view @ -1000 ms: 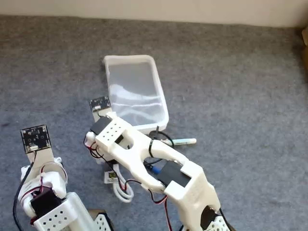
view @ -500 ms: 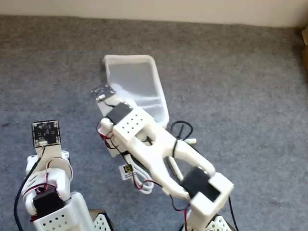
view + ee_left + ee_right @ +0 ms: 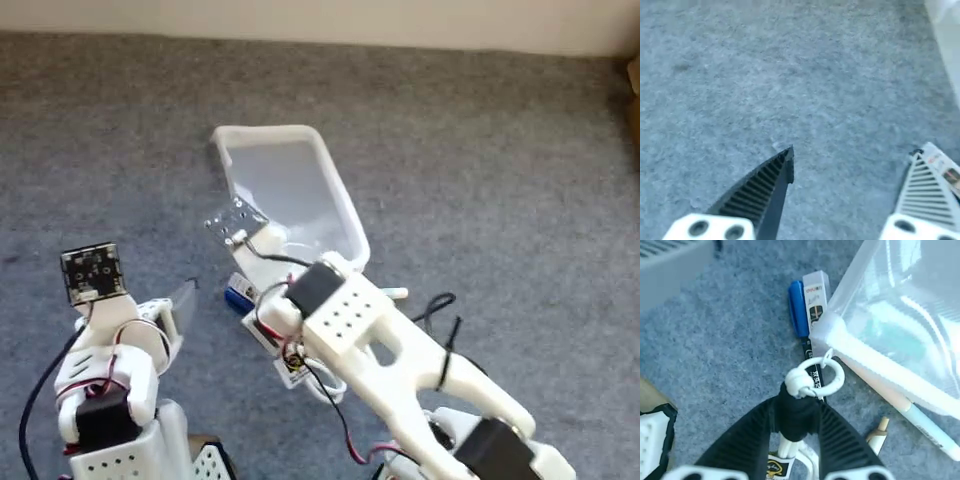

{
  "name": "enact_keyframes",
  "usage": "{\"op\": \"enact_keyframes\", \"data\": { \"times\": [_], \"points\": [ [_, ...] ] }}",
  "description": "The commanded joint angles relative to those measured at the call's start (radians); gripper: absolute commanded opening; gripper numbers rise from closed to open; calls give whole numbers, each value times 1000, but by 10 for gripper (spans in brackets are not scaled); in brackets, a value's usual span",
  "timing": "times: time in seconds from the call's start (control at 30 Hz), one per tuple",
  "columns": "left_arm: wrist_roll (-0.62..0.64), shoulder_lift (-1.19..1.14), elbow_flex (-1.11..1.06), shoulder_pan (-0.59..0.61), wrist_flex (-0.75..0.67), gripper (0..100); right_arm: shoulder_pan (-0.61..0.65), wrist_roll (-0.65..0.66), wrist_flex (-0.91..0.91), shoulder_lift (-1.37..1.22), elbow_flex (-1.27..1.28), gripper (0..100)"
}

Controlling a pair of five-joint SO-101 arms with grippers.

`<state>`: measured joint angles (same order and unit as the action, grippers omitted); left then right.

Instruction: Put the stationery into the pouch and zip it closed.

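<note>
High view, grey carpet [image 3: 500, 150] under pouch [image 3: 285, 180], pale wall [image 3: 300, 15] beyond; left hand [image 3: 852, 151] splayed; right hand [image 3: 799, 406] clamping zip pull [image 3: 799, 381].

The left gripper [image 3: 854, 152] hangs over a grey, carpet-like tabletop [image 3: 765, 75]. Its 2 jaws stand wide apart with bare grey pile between them and nothing in the gap. 1 jaw is dark with a ribbed inner face and a pointed tip; the other is pale, also ribbed, with a small printed box on the table behind its tip. A pale strip of the pouch [image 3: 947, 30] lies at the frame's edge, well apart from the jaws.
</note>
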<state>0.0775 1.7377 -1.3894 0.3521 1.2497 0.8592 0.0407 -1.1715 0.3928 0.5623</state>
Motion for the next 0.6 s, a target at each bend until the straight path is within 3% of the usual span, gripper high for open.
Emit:
{"op": "enact_keyframes", "data": {
  "times": [0.0,0.33,0.57],
  "points": [
    [12,4,105,-102,35,340,-13,23,48,124,33,5],
    [14,4,156,-325,63,344,-13,80,48,321,105,5],
    [14,4,153,-358,63,344,-21,81,44,380,107,4]
  ]
}}
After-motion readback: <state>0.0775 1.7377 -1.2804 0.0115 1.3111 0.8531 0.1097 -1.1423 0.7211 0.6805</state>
